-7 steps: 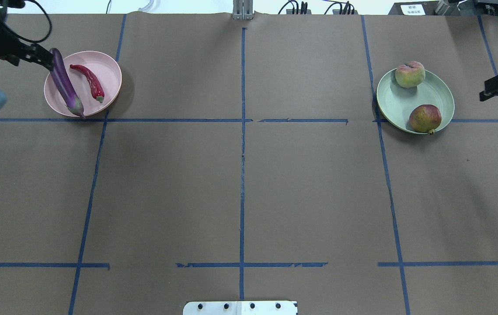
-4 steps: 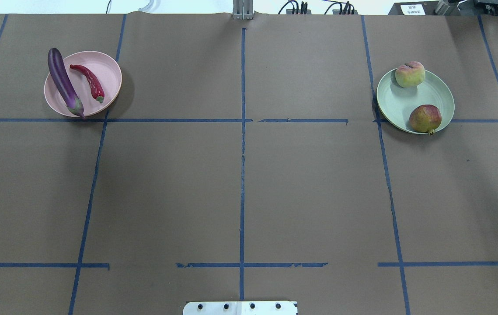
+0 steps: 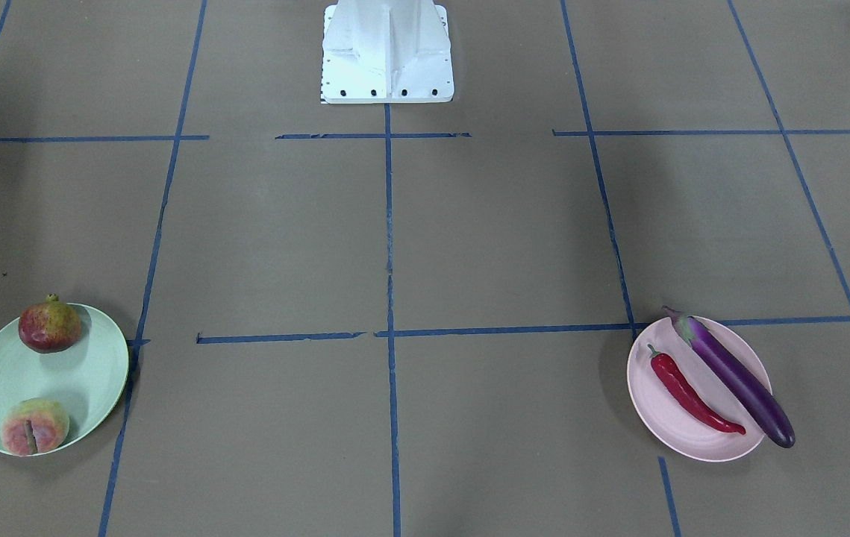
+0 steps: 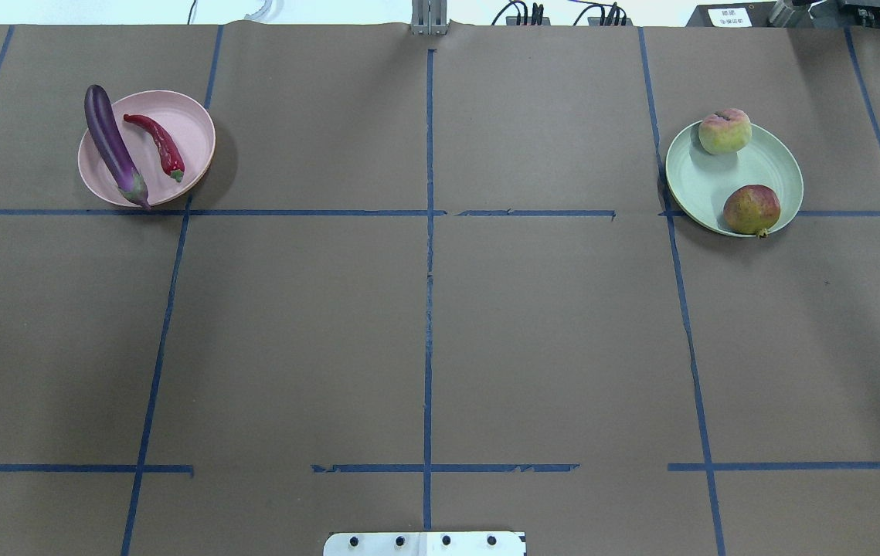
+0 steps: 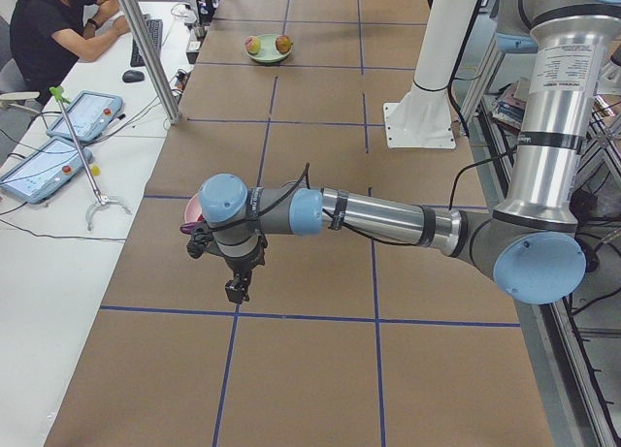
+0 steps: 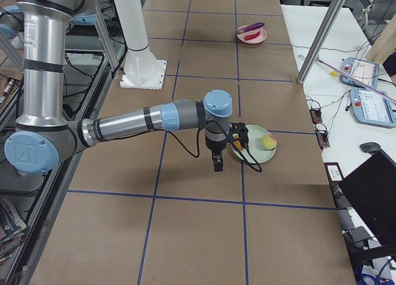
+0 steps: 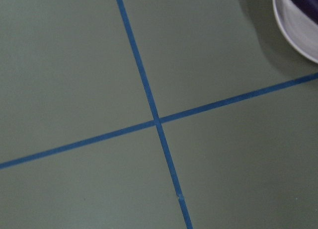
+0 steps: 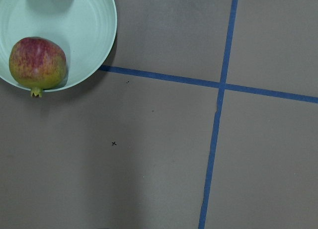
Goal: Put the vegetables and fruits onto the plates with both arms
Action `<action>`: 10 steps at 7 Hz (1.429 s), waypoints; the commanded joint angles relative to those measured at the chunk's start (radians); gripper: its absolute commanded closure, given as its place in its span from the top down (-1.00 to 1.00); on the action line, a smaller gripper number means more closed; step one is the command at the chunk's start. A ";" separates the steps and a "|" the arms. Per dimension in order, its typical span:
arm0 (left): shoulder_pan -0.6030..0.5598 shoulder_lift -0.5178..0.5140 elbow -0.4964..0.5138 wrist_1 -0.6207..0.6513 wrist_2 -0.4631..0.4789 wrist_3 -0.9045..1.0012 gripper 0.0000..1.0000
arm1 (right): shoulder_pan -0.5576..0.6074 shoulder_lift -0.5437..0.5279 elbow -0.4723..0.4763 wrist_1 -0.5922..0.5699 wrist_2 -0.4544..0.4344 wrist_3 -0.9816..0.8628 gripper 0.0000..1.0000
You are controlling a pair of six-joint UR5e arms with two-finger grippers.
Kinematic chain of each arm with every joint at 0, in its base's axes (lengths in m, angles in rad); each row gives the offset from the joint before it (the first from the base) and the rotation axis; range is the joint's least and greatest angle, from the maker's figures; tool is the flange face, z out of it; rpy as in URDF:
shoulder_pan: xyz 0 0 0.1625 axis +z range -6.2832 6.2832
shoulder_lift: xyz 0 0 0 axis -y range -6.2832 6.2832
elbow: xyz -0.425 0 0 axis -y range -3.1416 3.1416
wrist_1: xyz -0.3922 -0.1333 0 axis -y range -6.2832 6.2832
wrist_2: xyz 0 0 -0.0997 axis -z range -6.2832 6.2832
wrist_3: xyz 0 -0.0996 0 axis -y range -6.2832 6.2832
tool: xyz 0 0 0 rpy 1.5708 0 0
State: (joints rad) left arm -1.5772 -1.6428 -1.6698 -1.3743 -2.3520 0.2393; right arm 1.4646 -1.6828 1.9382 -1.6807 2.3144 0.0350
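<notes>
The purple eggplant (image 4: 110, 143) and the red chili pepper (image 4: 155, 140) lie on the pink plate (image 4: 185, 116) at the far left; the eggplant overhangs its rim. The peach (image 4: 724, 131) and the pomegranate (image 4: 751, 209) lie on the green plate (image 4: 749, 166) at the far right. No gripper shows in the overhead or front views. In the exterior left view my left gripper (image 5: 236, 290) hangs beside the pink plate. In the exterior right view my right gripper (image 6: 218, 163) hangs beside the green plate (image 6: 253, 150). Both are open.
The white base block (image 3: 387, 52) stands at the table's robot-side edge. Blue tape lines grid the brown table cover. An operator's table with tablets (image 5: 58, 137) and a metal post (image 5: 146, 49) stand along the far side.
My left gripper has drawn back from the eggplant and left the overhead view on the left. My right gripper has left it on the right. The produce has not moved.
</notes>
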 commanded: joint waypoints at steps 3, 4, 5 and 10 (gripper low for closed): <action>-0.001 0.061 -0.073 0.017 -0.062 -0.104 1.00 | -0.061 -0.017 -0.001 0.012 0.042 0.051 1.00; 0.002 0.061 -0.070 0.015 -0.059 -0.104 1.00 | -0.067 -0.021 0.002 0.012 0.040 0.054 1.00; 0.003 0.060 -0.071 0.014 -0.059 -0.104 1.00 | -0.075 -0.021 -0.004 0.013 0.039 0.054 1.00; 0.003 0.061 -0.091 0.017 -0.064 -0.106 1.00 | -0.081 -0.023 -0.007 0.013 0.040 0.052 1.00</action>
State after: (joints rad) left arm -1.5739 -1.5817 -1.7576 -1.3589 -2.4159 0.1335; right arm 1.3849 -1.7047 1.9308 -1.6676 2.3546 0.0870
